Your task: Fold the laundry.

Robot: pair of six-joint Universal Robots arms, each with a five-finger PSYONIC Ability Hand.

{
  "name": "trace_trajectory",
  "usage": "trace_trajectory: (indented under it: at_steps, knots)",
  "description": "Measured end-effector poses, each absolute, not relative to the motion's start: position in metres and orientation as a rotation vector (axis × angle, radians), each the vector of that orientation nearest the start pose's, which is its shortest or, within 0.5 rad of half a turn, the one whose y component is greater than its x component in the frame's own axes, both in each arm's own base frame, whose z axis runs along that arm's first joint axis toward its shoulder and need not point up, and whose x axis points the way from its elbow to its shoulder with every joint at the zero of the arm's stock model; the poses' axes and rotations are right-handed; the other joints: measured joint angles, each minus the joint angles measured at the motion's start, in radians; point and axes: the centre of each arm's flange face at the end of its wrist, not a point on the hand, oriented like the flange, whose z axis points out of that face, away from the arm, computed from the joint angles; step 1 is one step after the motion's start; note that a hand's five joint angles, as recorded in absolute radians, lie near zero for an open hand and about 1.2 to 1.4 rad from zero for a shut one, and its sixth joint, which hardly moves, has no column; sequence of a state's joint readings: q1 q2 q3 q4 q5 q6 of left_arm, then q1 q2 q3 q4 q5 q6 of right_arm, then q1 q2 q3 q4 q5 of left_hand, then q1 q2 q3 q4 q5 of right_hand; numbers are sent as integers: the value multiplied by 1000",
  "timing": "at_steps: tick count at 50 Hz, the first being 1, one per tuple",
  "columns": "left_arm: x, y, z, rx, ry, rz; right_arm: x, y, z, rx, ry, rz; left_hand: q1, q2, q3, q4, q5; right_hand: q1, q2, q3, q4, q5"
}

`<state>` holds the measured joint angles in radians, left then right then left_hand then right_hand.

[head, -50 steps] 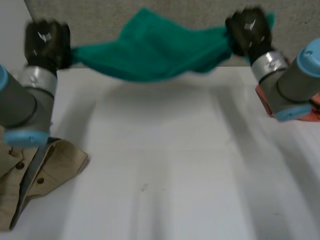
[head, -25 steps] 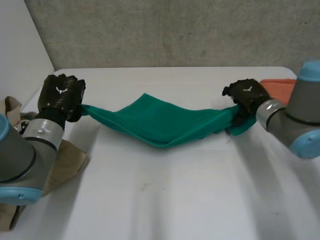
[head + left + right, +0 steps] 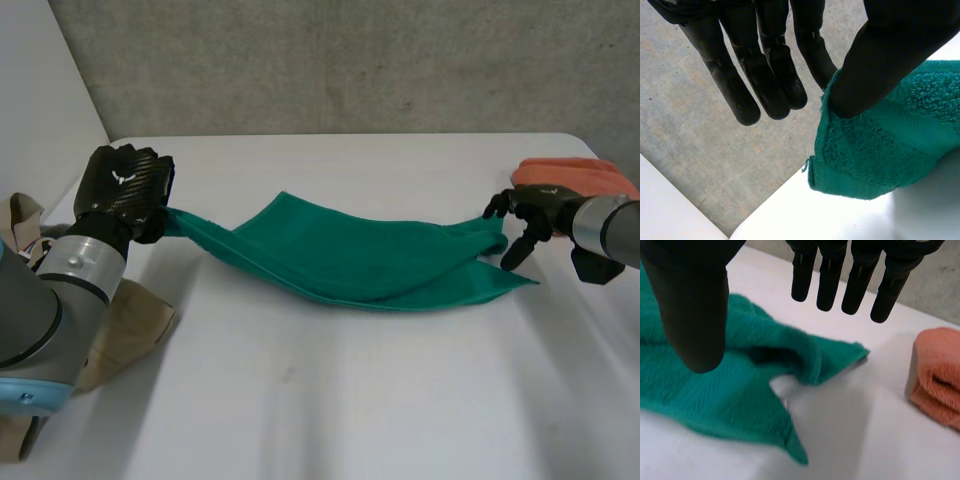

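Observation:
A green towel lies stretched across the white table, sagging flat in the middle. My left hand holds its left corner well above the table. In the left wrist view the thumb pinches that towel corner against the fingers. My right hand hovers open just past the towel's right end, touching nothing. In the right wrist view its fingers are straight and spread from the thumb, with the towel's loose end lying beneath the palm.
A folded orange towel sits at the table's right edge, close behind my right hand, and shows beside its fingertips. A beige garment lies crumpled at the left edge under my left arm. A grey wall stands behind the table.
The towel, held up taut between both hands, has come down onto the table. My right hand has let go of its end and drawn back to the right.

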<state>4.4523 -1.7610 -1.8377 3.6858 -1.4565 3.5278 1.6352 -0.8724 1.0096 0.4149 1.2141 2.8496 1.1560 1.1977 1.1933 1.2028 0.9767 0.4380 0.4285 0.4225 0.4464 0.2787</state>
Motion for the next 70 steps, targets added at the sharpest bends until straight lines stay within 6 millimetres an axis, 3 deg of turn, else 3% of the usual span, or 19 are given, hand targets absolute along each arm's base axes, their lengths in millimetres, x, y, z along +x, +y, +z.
trace_trajectory:
  at_steps: [10, 18, 25, 35, 41, 44, 47, 51, 58, 70]
  knots:
    - [-222, -289, 220, 791, 1962, -2297, 178, -366, 182, -738, 2479, -1435, 0, 0, 0, 0, 0, 65, 58, 76, 58, 56]
    - [-221, -291, 219, 784, 1965, -2295, 180, -351, 158, -871, 2435, -1523, 0, 0, 0, 0, 0, 72, 81, 88, 69, 70]
    - [-221, -292, 219, 783, 1965, -2295, 186, -352, 140, -924, 2419, -1558, 0, 0, 0, 0, 0, 152, 156, 166, 141, 139]
    - [-218, -292, 220, 768, 1970, -2295, 193, -364, 131, -879, 2398, -1612, 0, 0, 0, 0, 0, 338, 355, 359, 335, 324]
    - [-216, -293, 222, 750, 1974, -2294, 198, -369, 130, -868, 2364, -1671, 0, 0, 0, 0, 0, 680, 710, 711, 691, 675]
    - [-214, -293, 224, 736, 1975, -2299, 199, -371, 132, -867, 2353, -1703, 0, 0, 0, 0, 0, 688, 744, 759, 743, 710]
    - [-212, -292, 230, 716, 1975, -2313, 199, -372, 138, -868, 2348, -1728, 0, 0, 0, 0, 0, 665, 692, 700, 679, 672]
    - [-210, -289, 242, 689, 1978, -2338, 197, -368, 154, -877, 2358, -1734, 0, 0, 0, 0, 0, 364, 370, 385, 365, 351]
    - [-210, -285, 246, 692, 2005, -2336, 186, -354, 174, -906, 2397, -1683, 0, 0, 0, 0, 0, 320, 330, 334, 302, 283]
    - [-212, -292, 231, 712, 2052, -2288, 177, -346, 151, -957, 2411, -1640, 0, 0, 0, 0, 0, 270, 288, 286, 249, 224]
